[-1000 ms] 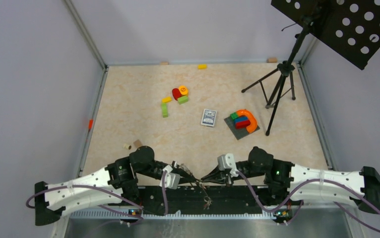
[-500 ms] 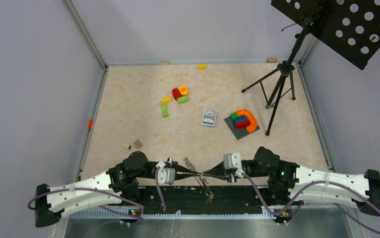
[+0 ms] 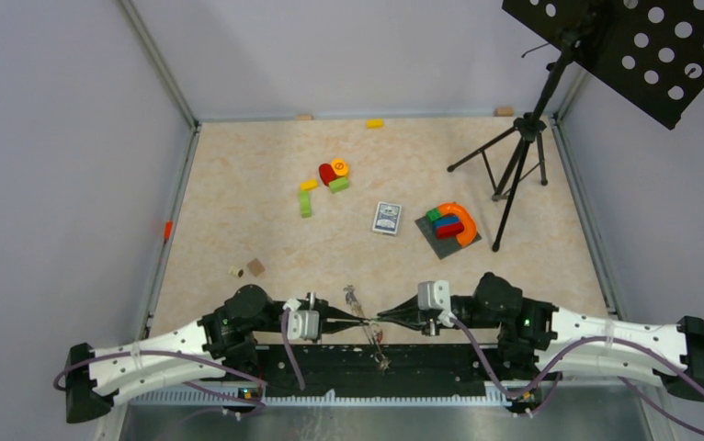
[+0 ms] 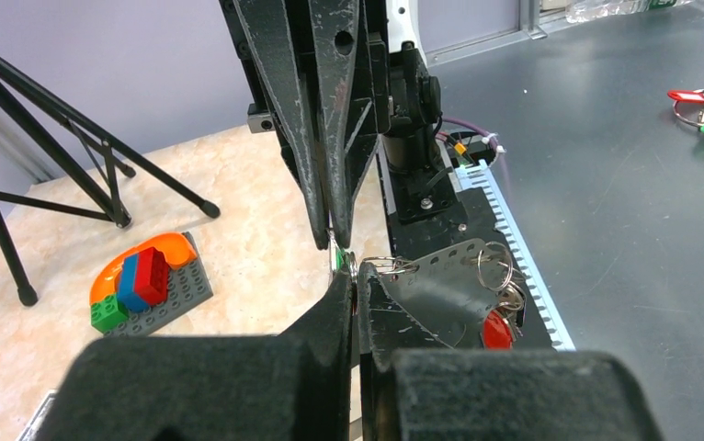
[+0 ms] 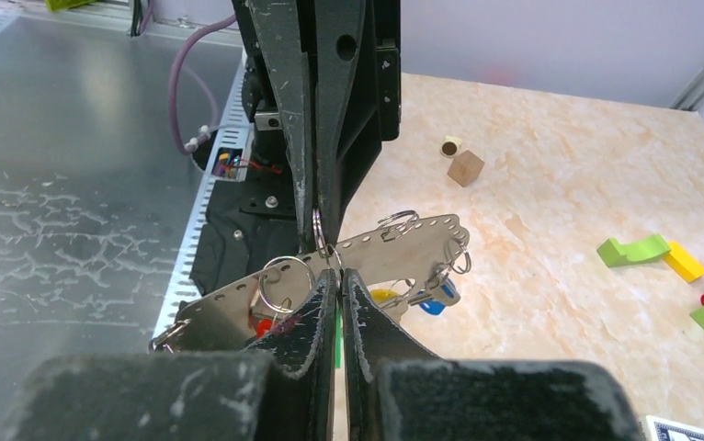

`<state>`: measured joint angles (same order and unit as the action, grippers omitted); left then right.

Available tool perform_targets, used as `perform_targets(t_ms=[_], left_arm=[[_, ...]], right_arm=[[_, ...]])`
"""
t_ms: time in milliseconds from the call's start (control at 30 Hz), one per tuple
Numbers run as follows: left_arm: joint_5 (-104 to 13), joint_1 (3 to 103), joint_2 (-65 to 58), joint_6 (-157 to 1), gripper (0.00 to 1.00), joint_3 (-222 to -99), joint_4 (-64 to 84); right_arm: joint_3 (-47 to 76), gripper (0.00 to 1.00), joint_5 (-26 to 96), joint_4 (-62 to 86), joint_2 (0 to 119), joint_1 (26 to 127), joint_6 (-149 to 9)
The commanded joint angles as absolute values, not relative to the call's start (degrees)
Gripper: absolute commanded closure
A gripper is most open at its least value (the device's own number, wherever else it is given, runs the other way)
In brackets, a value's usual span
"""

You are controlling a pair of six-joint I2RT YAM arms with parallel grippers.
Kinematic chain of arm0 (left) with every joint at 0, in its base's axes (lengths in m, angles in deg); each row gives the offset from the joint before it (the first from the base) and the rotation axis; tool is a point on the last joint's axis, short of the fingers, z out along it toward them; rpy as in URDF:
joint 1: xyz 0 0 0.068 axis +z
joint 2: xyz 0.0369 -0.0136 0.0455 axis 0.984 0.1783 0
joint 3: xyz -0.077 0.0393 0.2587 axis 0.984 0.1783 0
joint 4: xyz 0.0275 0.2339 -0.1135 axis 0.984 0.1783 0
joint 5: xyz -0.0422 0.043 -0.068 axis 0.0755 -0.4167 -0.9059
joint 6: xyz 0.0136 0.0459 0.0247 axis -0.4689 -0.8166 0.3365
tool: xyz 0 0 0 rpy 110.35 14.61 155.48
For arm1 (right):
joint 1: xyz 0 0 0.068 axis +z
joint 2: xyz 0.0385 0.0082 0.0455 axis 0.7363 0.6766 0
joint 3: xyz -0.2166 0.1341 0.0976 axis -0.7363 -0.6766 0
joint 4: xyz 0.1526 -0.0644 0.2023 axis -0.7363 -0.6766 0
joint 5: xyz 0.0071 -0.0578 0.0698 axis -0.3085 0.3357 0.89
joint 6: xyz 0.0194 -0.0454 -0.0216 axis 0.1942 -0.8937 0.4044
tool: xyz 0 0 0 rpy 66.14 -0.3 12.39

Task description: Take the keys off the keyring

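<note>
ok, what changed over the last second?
Both arms straightened into one line and shifted slightly away from their bases, so the left gripper and right gripper now meet head-on. The keyring and dangling keys moved with them. Both stayed shut on the keyring. The blocks, card box and stand did not move.

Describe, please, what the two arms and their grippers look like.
The left arm and right arm each have white shell links between black joints, with a purple cable looping alongside and a pale grey block at the wrist. The left gripper and right gripper have long, tapering black fingers, scuffed with scratches.
</note>
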<state>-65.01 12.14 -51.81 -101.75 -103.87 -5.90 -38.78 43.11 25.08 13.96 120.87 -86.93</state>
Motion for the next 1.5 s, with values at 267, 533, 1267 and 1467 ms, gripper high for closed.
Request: perform_targets(t_ms=[267, 533, 1267, 1467], left_arm=[[-68.5, 12.1, -52.5, -101.6, 1.00, -105.0, -7.9], [-68.3, 12.1, -52.2, -101.8, 1.00, -105.1, -8.1], [-66.2, 12.1, -52.2, -101.3, 1.00, -105.1, -8.5], [-66.5, 12.1, -52.9, -101.4, 1.00, -105.3, -7.8]], right_arm=[[-35.6, 1.00, 43.8, 25.9, 12.1, 121.0, -85.7], [-35.5, 1.00, 44.6, 25.5, 12.3, 121.0, -85.0], [-35.9, 1.00, 52.5, 27.1, 15.3, 120.9, -84.1], [-35.8, 1.00, 46.1, 24.2, 14.0, 121.0, -85.7]])
